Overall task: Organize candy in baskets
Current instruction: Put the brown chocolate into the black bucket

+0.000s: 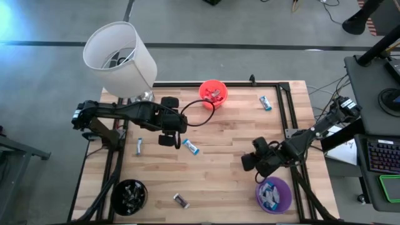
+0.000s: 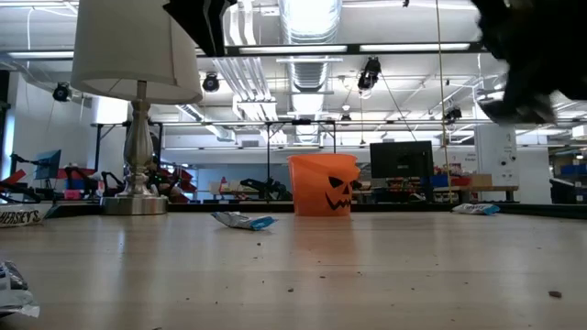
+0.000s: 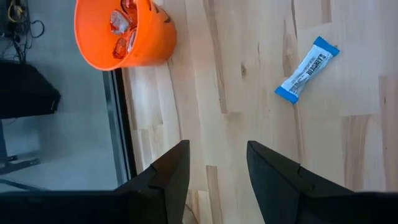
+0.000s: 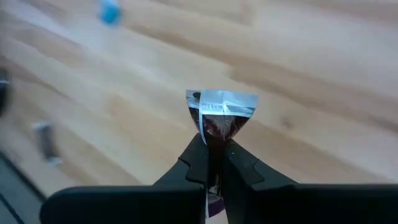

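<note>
My right gripper (image 4: 214,163) is shut on a dark brown candy (image 4: 217,115) with a silver crimped end. It hangs above the table near the purple basket (image 1: 274,195), which holds several candies. My left gripper (image 3: 214,174) hovers open over bare wood, between the orange basket (image 3: 124,31) and a light blue candy (image 3: 306,70) lying flat. More candies lie flat on the table: one (image 1: 266,102) at the far right, one (image 1: 139,145) at the left, a dark one (image 1: 180,200) near the front. The black basket (image 1: 129,195) stands front left. My right gripper pinches the candy's dark wrapper (image 4: 214,138) between its two fingertips. The silver crimped end (image 4: 221,101) sticks out beyond the fingers. The fingers slant downward, and the candy is lifted clear of the table.
A white-shaded lamp (image 1: 120,59) stands at the far left corner on a metal base (image 2: 136,203). The table's middle is bare wood except for the light blue candy. A black frame rail (image 1: 284,106) runs along the right side.
</note>
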Action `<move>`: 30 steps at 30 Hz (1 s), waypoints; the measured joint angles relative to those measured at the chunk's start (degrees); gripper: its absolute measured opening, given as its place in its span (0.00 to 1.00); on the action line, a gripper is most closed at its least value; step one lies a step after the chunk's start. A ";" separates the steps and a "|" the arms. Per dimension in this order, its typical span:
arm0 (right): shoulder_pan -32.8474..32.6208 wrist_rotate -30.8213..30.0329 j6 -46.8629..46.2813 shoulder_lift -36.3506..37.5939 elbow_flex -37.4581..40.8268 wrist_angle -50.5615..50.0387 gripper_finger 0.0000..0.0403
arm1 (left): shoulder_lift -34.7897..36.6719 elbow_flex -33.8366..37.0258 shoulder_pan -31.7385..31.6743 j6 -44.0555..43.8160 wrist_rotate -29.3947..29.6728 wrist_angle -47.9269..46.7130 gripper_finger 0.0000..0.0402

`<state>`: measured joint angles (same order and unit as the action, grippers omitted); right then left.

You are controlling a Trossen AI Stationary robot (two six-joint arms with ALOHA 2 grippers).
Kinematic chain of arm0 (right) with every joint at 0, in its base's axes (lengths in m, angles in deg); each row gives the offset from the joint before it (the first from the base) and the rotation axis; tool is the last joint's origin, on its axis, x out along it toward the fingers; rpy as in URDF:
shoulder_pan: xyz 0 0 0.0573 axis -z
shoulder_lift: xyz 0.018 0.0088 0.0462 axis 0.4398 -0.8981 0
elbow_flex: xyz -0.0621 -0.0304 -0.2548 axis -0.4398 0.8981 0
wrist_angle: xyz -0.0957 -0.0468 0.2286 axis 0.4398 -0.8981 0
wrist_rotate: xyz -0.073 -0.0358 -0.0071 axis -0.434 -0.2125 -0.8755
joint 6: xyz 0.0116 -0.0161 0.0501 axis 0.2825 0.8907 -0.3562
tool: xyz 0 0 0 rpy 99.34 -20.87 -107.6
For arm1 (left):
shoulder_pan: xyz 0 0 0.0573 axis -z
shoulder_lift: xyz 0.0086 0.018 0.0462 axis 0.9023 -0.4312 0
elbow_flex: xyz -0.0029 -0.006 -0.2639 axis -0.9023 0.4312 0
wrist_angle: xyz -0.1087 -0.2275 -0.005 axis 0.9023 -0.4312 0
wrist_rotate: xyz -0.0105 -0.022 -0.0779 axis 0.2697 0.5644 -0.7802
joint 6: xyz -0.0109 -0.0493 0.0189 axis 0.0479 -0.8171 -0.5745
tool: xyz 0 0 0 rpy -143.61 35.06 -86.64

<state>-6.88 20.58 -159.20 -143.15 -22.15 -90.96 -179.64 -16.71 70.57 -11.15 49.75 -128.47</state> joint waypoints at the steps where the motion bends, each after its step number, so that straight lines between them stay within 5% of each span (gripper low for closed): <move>1: 0.02 -1.98 1.54 -0.18 -1.43 -0.01 0.03 | 0.00 -0.01 0.00 0.18 -0.55 0.00 0.35; 8: 1.36 -9.69 10.90 -2.97 -10.10 -0.02 0.03 | 0.00 0.01 0.04 -2.55 -18.09 -0.04 0.35; 12: 2.98 -9.77 18.39 -6.50 -15.55 -0.09 0.03 | 0.00 0.01 0.43 -6.17 -21.92 1.27 0.35; 23: 7.11 -9.37 40.59 -14.04 -30.15 -0.51 0.03 | 0.04 -0.05 1.38 -14.30 -39.87 23.28 0.35; 30: 7.49 -9.14 47.06 -13.94 -34.62 -0.49 0.03 | 0.04 -0.05 1.29 -20.36 -40.75 37.59 0.35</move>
<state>0.61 11.44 -112.14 -157.09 -56.76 -91.45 -179.59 -16.77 71.86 -31.50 9.00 -90.89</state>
